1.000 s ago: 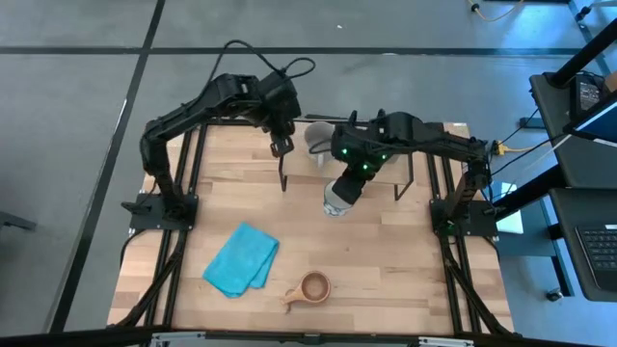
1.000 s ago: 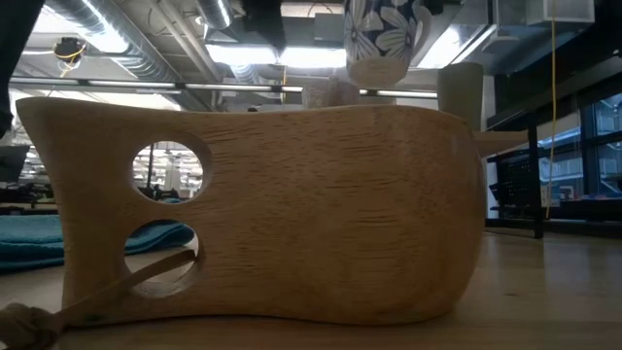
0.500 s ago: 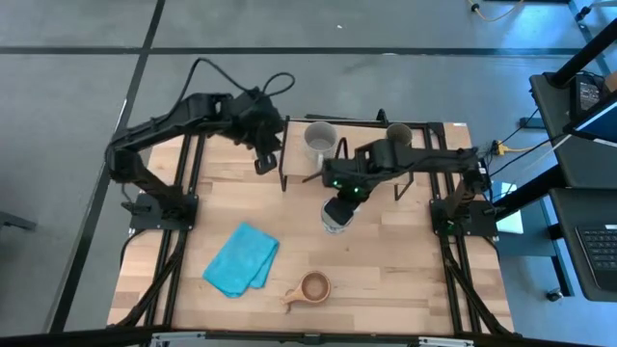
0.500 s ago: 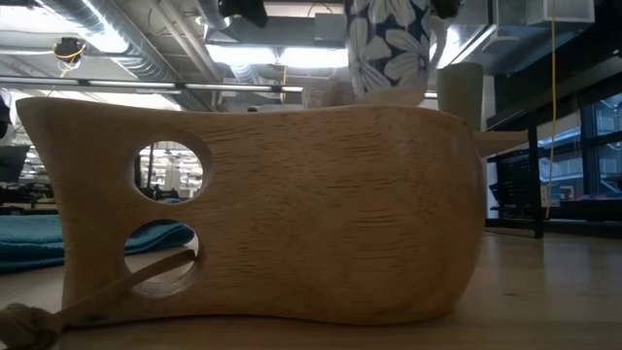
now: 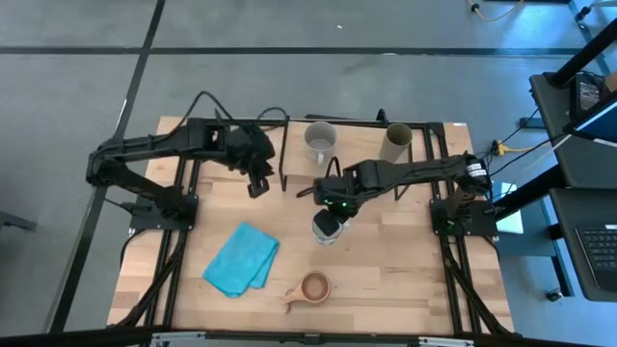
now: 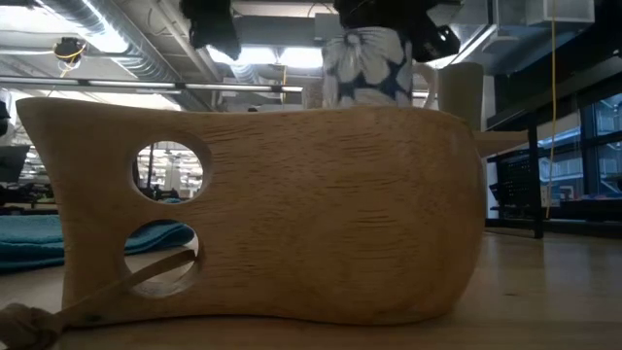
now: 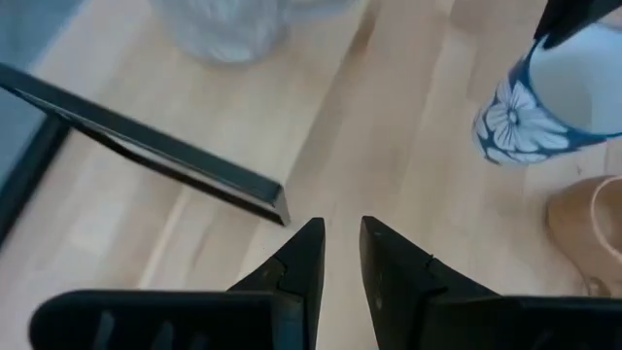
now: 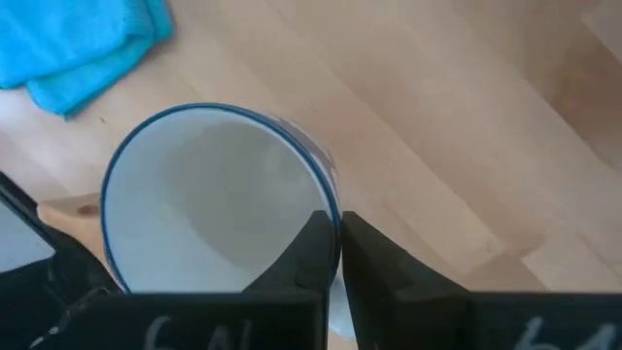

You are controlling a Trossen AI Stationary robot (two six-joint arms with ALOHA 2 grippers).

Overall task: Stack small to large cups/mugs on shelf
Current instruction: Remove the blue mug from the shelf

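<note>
Since the earlier frames the right arm has carried the white mug away from the shelf and lower toward the table centre, and the left arm has drawn back to the left of the shelf.

The table (image 5: 405, 260) is a light wooden surface. The shelf (image 5: 359, 123) stands along its far edge, a thin black frame seen from above. On it rest a grey mug (image 5: 320, 142), at the left, and an olive-green tumbler (image 5: 396, 141), handleless, toward the right.

A blue cloth (image 5: 241, 258) lies folded on the table's left half.

The white mug (image 5: 328, 227) has a blue rim and a blue-and-white flower pattern on its wall; its interior is plain white. It is located near the table centre, in front of the shelf. The right gripper (image 8: 339, 255) holds it, fingers pinching the rim wall.

The left gripper (image 7: 339, 261) hangs above bare table beside the shelf's left legs, fingers slightly apart and holding nothing.

The wooden cup (image 5: 312, 287), small and brown with a two-hole stub handle, sits near the table's front edge, right of the cloth.
</note>
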